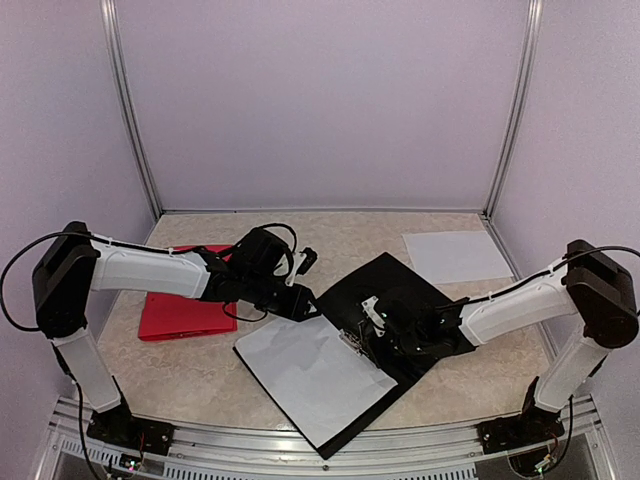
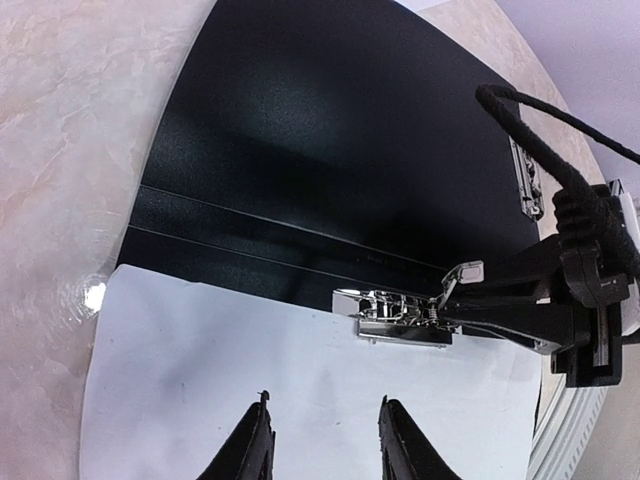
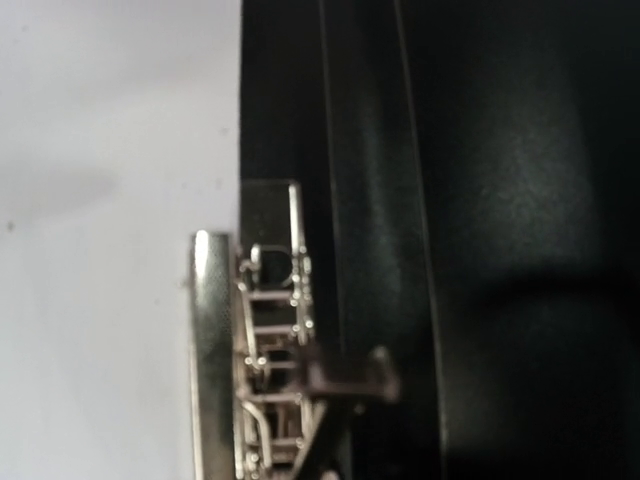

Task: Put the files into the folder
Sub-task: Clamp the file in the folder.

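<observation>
A black folder (image 1: 400, 285) lies open at the table's middle. One white sheet (image 1: 315, 375) lies on its left half, its top edge at the metal clip (image 1: 352, 340). In the left wrist view the clip (image 2: 400, 318) sits on the sheet's (image 2: 250, 380) edge with its lever (image 2: 463, 272) raised. My left gripper (image 2: 325, 430) is open and empty just above the sheet; it shows in the top view (image 1: 308, 303) too. My right gripper (image 1: 378, 322) reaches the clip from the right, its fingers (image 2: 500, 310) closed to a point at the lever's base. The right wrist view shows the clip (image 3: 250, 350), close and blurred.
A second white sheet (image 1: 455, 255) lies at the back right of the table. A red folder (image 1: 185, 305) lies at the left, under my left arm. The enclosure's walls stand on three sides.
</observation>
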`<move>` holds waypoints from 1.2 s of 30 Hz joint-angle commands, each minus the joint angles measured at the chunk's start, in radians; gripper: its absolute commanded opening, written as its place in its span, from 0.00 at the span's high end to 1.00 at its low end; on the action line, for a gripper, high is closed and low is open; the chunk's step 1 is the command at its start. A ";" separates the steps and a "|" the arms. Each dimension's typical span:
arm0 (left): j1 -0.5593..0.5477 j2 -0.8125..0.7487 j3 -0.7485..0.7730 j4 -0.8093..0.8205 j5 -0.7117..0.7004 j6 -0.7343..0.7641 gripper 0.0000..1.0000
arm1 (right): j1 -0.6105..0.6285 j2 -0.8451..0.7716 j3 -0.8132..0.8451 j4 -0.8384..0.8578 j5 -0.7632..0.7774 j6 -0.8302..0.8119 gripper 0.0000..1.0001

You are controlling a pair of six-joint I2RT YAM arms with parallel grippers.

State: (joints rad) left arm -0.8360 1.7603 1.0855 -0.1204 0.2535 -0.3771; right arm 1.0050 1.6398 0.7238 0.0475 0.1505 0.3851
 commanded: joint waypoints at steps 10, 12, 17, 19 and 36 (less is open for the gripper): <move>-0.012 0.004 0.006 -0.010 -0.009 0.003 0.66 | -0.005 -0.053 -0.023 -0.007 0.019 0.084 0.75; -0.014 0.005 0.005 -0.010 -0.008 0.003 0.66 | -0.004 -0.068 -0.034 -0.002 0.018 0.092 0.73; -0.015 0.005 0.005 -0.012 -0.009 0.000 0.66 | -0.005 -0.088 -0.058 -0.001 0.006 0.108 0.71; -0.015 0.005 0.005 -0.012 -0.009 0.000 0.66 | -0.005 -0.097 -0.073 0.004 0.000 0.111 0.71; -0.026 0.003 0.004 -0.022 -0.023 0.000 0.66 | -0.004 -0.042 -0.080 0.039 -0.023 0.099 0.67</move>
State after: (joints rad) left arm -0.8547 1.7599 1.0855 -0.1223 0.2459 -0.3779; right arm 1.0046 1.5749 0.6529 0.0742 0.1329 0.4911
